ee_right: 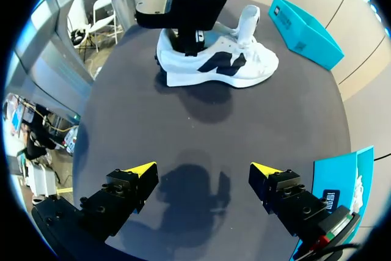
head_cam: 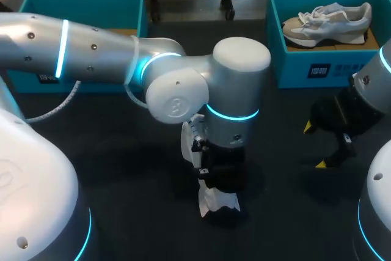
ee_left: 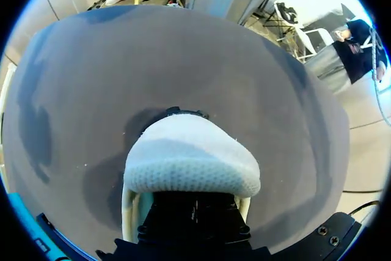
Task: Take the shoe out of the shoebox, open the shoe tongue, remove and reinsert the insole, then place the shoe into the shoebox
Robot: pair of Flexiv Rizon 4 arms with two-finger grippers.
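While the white mesh shoe (ee_right: 217, 59) sits sole-down, toe toward the teal shoebox (ee_right: 305, 25), left gripper (ee_right: 194, 41) is at its rounded heel, grip unreadable; right gripper (ee_right: 201, 175) fingers spread wide.

Three views on one dark table (head_cam: 122, 169): one fixed overhead, two on the wrists.

The table is looked down on from above and behind by the head view, the left arm (head_cam: 91, 47) entering at its left and the right arm (head_cam: 372, 90) at its right. The left wrist view is held very close over the white shoe (ee_left: 190, 157), though the room beyond the dark tabletop is taken in. The right wrist view is set farther back and faced across the table, past the right gripper (ee_right: 203, 170), toward the same shoe (seen side-on there); a teal shoebox (ee_right: 308, 25) is shared with the head view.
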